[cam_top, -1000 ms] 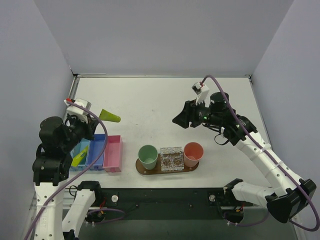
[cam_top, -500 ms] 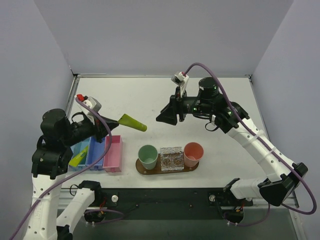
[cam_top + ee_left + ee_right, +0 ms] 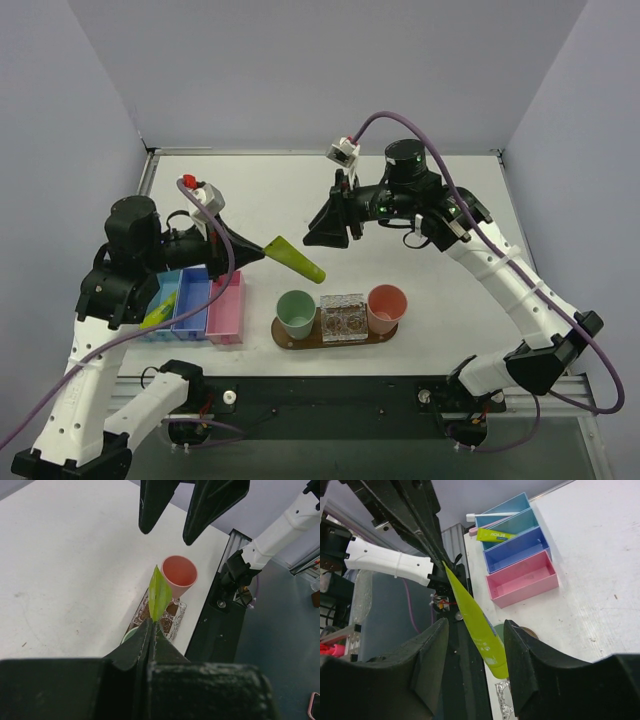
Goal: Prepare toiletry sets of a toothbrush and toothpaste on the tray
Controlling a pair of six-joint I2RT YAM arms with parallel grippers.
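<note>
My left gripper (image 3: 258,252) is shut on the flat end of a green toothpaste tube (image 3: 295,261) and holds it in the air, left of and above the cups. In the left wrist view the tube (image 3: 160,592) sticks out from the closed gripper (image 3: 151,626). My right gripper (image 3: 315,238) is open. In its wrist view (image 3: 476,625) its fingers point toward the tube (image 3: 482,630) without touching it. The brown wooden tray (image 3: 282,337) holds a green cup (image 3: 296,312), a clear glass cup (image 3: 342,316) and a pink cup (image 3: 386,307). A pink toothbrush end (image 3: 472,530) shows at the far bins.
A row of blue and pink bins (image 3: 226,306) stands left of the tray, the pink bin (image 3: 522,580) nearest it. Another green tube (image 3: 158,312) lies in a blue bin, also seen in the right wrist view (image 3: 495,534). A white toothbrush (image 3: 490,514) lies across the farthest bin.
My left arm has carried the tube rightwards and forward toward the cups. My right arm has swung left, and its open fingers are still short of the tube.
</note>
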